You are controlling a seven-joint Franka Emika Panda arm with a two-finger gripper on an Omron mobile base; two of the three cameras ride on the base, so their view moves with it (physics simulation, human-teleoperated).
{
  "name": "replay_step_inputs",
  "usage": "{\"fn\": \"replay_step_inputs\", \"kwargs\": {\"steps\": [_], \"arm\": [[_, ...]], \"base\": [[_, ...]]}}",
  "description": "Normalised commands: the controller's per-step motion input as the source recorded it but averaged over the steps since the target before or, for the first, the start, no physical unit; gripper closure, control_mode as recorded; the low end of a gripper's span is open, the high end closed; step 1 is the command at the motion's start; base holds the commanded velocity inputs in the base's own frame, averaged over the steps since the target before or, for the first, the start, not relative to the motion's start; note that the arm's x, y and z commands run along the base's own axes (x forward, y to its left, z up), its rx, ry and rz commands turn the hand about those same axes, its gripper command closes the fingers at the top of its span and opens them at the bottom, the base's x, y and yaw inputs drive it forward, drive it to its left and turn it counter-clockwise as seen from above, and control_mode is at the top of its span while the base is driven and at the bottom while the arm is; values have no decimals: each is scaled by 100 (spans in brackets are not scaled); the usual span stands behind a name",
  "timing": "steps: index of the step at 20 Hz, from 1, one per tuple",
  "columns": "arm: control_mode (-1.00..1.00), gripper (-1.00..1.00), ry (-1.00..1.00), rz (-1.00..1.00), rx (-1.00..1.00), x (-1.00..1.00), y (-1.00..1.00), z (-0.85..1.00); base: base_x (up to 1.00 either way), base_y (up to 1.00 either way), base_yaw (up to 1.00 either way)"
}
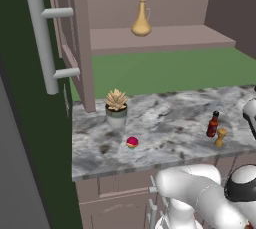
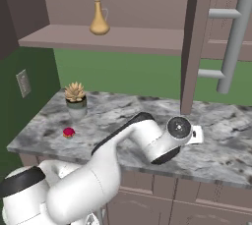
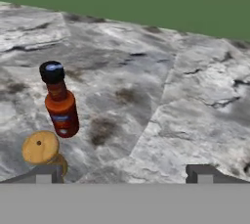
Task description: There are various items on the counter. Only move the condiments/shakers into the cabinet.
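flask: tan flask bottle (image 1: 141,17) stands upright on the cabinet shelf (image 1: 165,38), toward its left end. Judged done, one of three.
sauce: red sauce bottle (image 3: 60,101) with black cap, upright on the counter (image 1: 165,123) near the front edge around the middle of its length.
shaker: small wooden shaker (image 3: 42,150) just beside the sauce bottle, nearer the front edge. Whether they touch, can't tell. The close pair leaves little finger room, so a grab on one risks knocking the other.
claw: gripper (image 3: 124,173) is wide, nothing between the tips. It looks down along the counter with the shaker near its left tip and bare stone in the gap. Probably lining up on the pair, not yet centred on either.
leave alone: potted succulent (image 1: 116,106) near the counter's back left corner; small red-and-yellow round thing (image 1: 132,142) in front of it. Both well apart from the bottles, no obstruction.
surface: grey-white marbled stone, flat, over brownish-mauve drawer fronts (image 1: 120,193).
room: cabinet door (image 1: 70,33) swung open, long grey bar handle (image 1: 44,43). Green wall (image 1: 170,70) between counter and shelf.
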Motion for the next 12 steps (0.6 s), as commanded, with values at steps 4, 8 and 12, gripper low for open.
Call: {"fn": "replay_step_inputs", "kwargs": {"steps": [4, 8, 12], "arm": [[-100, -100, 1, 43, 7, -14, -51, -37], [-100, -100, 0, 46, 2, -13, -29, -31], [-100, -100, -18, 36, 0, -15, 11, -24]], "base": [[0, 0, 0], [0, 0, 0], [0, 0, 0]]}}
